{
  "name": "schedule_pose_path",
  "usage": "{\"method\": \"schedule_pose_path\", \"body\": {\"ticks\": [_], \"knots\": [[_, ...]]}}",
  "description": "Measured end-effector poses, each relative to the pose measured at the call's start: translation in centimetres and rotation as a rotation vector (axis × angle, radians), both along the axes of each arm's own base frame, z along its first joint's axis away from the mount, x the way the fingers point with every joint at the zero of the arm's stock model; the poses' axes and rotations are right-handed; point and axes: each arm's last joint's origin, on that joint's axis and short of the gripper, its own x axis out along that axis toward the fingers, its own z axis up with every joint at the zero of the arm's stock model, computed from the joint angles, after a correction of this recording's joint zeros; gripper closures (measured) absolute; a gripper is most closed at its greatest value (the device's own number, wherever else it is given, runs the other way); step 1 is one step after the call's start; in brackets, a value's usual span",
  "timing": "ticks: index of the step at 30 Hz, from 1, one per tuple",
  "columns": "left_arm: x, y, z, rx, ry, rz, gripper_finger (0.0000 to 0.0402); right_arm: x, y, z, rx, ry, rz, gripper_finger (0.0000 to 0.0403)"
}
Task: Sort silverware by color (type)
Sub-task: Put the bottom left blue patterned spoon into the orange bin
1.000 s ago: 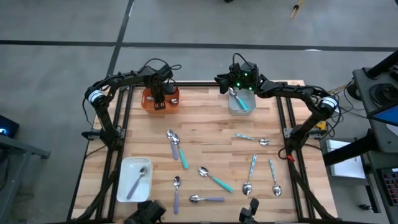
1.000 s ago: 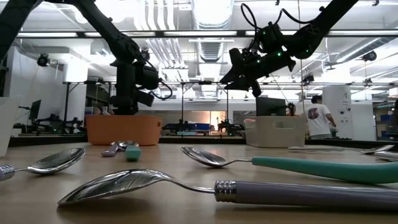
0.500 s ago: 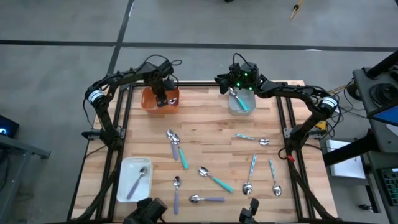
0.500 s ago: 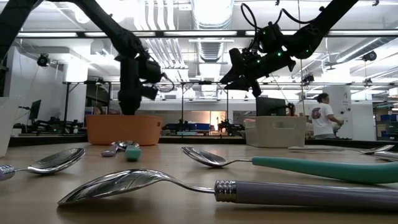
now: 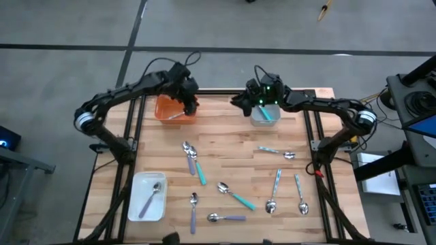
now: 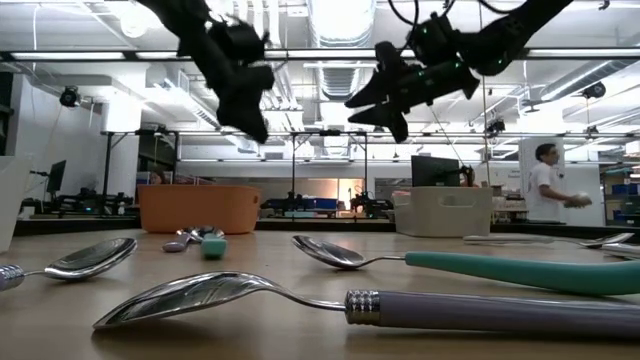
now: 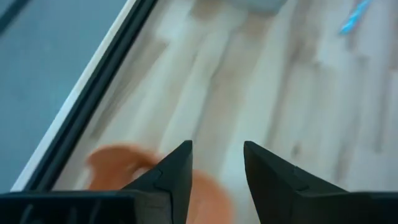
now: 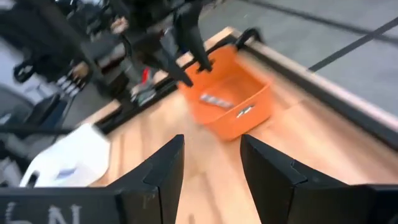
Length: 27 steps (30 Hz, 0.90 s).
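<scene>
Several spoons lie flat on the wooden table: teal-handled ones (image 5: 199, 171) (image 5: 240, 199), lavender ones (image 5: 193, 212) (image 5: 229, 218) and pale blue ones (image 5: 275, 185) (image 5: 300, 192). One spoon (image 5: 176, 116) lies in the orange tray (image 5: 163, 109), a teal one (image 5: 266, 116) in the grey tray (image 5: 262, 121), and a lavender one (image 5: 152, 197) in the white tray (image 5: 139, 204). My left gripper (image 5: 191, 107) (image 7: 217, 155) hangs open and empty above the orange tray's right edge. My right gripper (image 5: 236, 102) (image 8: 211, 149) hangs open and empty, left of the grey tray.
The orange and grey trays stand along the table's far edge, the white tray at the near left corner. The two grippers hang close together at the far middle (image 6: 245, 100) (image 6: 375, 95). A person (image 6: 548, 190) moves in the room beyond the table.
My left gripper has risen out of the orange tray, tipped, and gone toward the table's right. A spoon now shows lying in that tray. My right gripper has gone toward the table's near side and a little upward.
</scene>
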Motion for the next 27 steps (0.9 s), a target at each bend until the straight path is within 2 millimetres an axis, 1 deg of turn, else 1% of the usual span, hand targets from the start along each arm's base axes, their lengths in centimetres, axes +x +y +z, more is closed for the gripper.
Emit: {"method": "schedule_pose_path", "body": {"ticks": [3, 7, 10, 15, 18, 22, 24, 27], "knots": [[0.3, -2.8, 0.3, 0.017, -0.066, -0.041, 0.0278, 0.6, 1.9, 0.2, 0.011, 0.019, 0.060, 0.0260], [0.3, -6.5, 0.3, 0.011, -0.134, -0.093, 0.0278, 1.2, 4.1, 0.9, 0.018, 0.006, 0.121, 0.0267], [0.0, -9.1, -0.1, 0.012, -0.134, -0.103, 0.0278, 1.6, 5.3, 2.0, 0.030, -0.006, 0.154, 0.0272], [-0.7, -12.8, -1.1, 0.042, -0.102, -0.144, 0.0278, 2.9, 7.6, 3.0, 0.039, 0.036, 0.159, 0.0277], [-1.1, -14.7, -1.9, 0.040, -0.102, -0.179, 0.0278, 3.7, 8.6, 3.6, 0.032, 0.088, 0.126, 0.0278], [-1.3, -16.8, -2.7, 0.029, -0.150, -0.239, 0.0278, 4.7, 10.1, 4.6, 0.038, 0.205, 0.067, 0.0278], [-1.3, -17.6, -3.0, 0.035, -0.196, -0.273, 0.0278, 5.2, 10.9, 4.7, 0.042, 0.260, 0.061, 0.0278], [-1.0, -18.7, -3.1, 0.054, -0.328, -0.314, 0.0278, 5.8, 12.2, 4.5, 0.066, 0.329, 0.080, 0.0279]]}}
